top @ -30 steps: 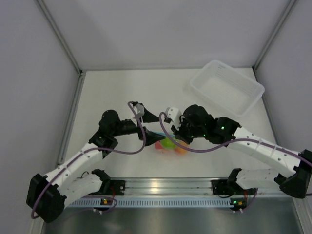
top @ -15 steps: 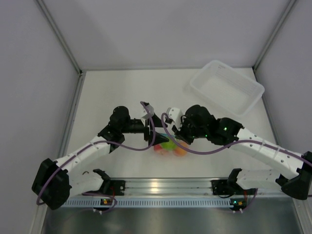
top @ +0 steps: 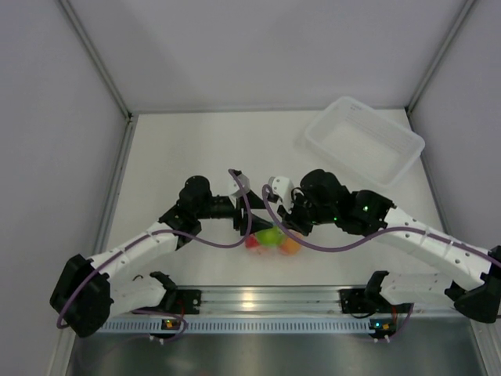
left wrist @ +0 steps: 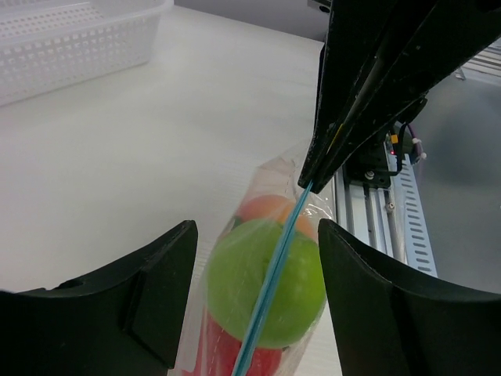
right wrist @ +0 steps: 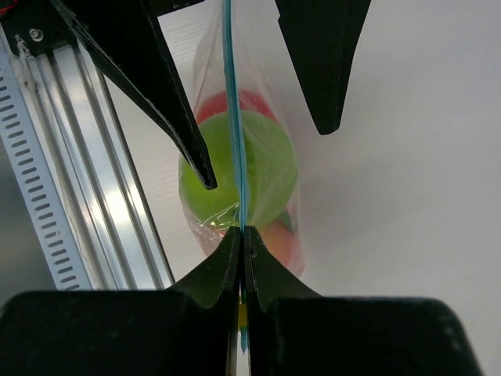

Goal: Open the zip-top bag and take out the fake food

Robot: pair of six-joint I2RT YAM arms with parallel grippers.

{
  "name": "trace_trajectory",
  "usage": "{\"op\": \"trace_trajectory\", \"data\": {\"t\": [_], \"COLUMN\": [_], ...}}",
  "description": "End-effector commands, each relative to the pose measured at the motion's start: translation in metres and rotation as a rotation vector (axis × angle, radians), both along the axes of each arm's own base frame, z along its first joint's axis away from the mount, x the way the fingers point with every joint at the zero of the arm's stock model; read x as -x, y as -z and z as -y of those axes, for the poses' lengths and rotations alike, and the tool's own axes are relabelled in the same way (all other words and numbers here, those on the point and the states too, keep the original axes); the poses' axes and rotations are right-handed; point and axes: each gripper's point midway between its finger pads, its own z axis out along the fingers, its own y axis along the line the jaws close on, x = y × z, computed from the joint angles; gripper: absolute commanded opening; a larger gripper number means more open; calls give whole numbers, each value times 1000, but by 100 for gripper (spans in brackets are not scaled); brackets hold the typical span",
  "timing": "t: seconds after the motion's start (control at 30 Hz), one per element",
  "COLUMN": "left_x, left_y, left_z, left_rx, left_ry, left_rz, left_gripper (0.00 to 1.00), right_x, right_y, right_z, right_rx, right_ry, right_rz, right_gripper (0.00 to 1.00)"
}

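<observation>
Fingers on the left (top: 250,225), open, just moved around the bag (left wrist: 270,176) zip (left wrist: 275,258) that right fingers (right wrist: 243,235) pinch, ready to pull.

A robotics lab test cell: plain grey panel walls (top: 47,141) on metal framing box in a white tabletop (top: 180,149), with left arm (top: 137,245) and right arm (top: 427,240) bolted to an aluminium rail (top: 258,299).

left gripper (left wrist: 257,229) moved right to zip-top bag (left wrist: 263,276), jaws now straddling it, narrower than before.
</observation>
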Motion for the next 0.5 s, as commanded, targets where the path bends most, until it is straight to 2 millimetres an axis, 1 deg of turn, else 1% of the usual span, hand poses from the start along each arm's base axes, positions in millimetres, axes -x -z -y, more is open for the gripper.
{"op": "trace_trajectory", "data": {"t": [0.0, 0.1, 0.17, 0.2, 0.23, 0.3, 0.33, 0.4, 0.43, 0.47], "left_x": [3, 12, 16, 16, 14, 15, 14, 15, 15, 14], "left_y": [-12, -11, -9, -8, -5, -3, -1, 0, -1, -3], "left_z": [6, 9, 13, 14, 16, 19, 21, 22, 23, 23], "left_rx": [36, 36, 32, 30, 22, 17, 14, 10, 12, 14], "left_ry": [40, 91, 116, 114, 113, 117, 120, 122, 118, 115], "left_rz": [57, 40, 29, 27, 16, 8, 3, -2, -2, 0], "left_gripper": [68, 68, 60, 55, 47, 40, 32, 26, 17, 3], "right_x": [8, 4, 3, 2, 3, 3, 3, 2, 1, 0], "right_y": [-38, -40, -43, -44, -45, -48, -50, -53, -53, -52], "right_z": [-7, -7, -8, -8, -8, -7, -7, -6, -5, -4], "right_rx": [-101, -105, -111, -113, -116, -126, -132, -139, -139, -137], "right_ry": [-54, -37, -31, -30, -30, -30, -29, -21, -16, -8], "right_rz": [59, 74, 81, 81, 83, 89, 94, 106, 111, 114], "right_gripper": [0, 0, 0, 0, 0, 0, 0, 0, 0, 0]}}
